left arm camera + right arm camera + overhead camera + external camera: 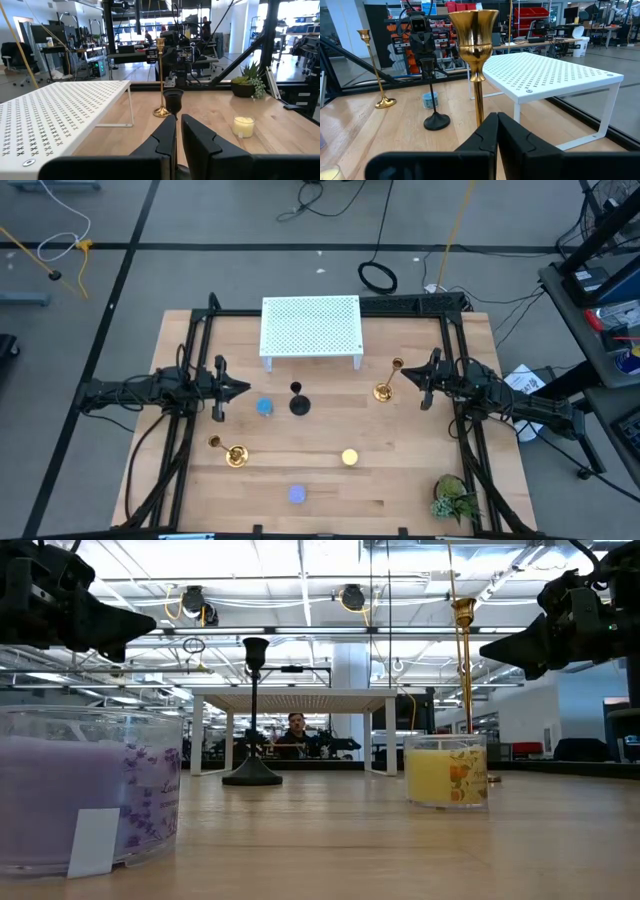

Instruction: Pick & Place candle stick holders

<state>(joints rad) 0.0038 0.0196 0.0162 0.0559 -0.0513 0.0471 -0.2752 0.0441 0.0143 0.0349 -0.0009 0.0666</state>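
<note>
One gold candle stick holder [385,388] stands on its round base right of centre; it fills the right wrist view [476,60]. A second gold one [232,453] stands near the left. The black holder [298,403] stands at mid-table beside the blue cup [264,407]. The yellow cup [349,457] and the purple cup [297,494] sit nearer the front. My left gripper [238,388] is shut and empty, raised left of the blue cup. My right gripper [409,377] is shut and empty, raised just right of the first gold holder, apart from it.
A white perforated shelf on legs [310,330] stands at the table's far middle. A green plant in a pot [455,498] sits at the near right corner. Black frame rails [190,360] run along both sides. Bare wood [320,430] lies between the holders.
</note>
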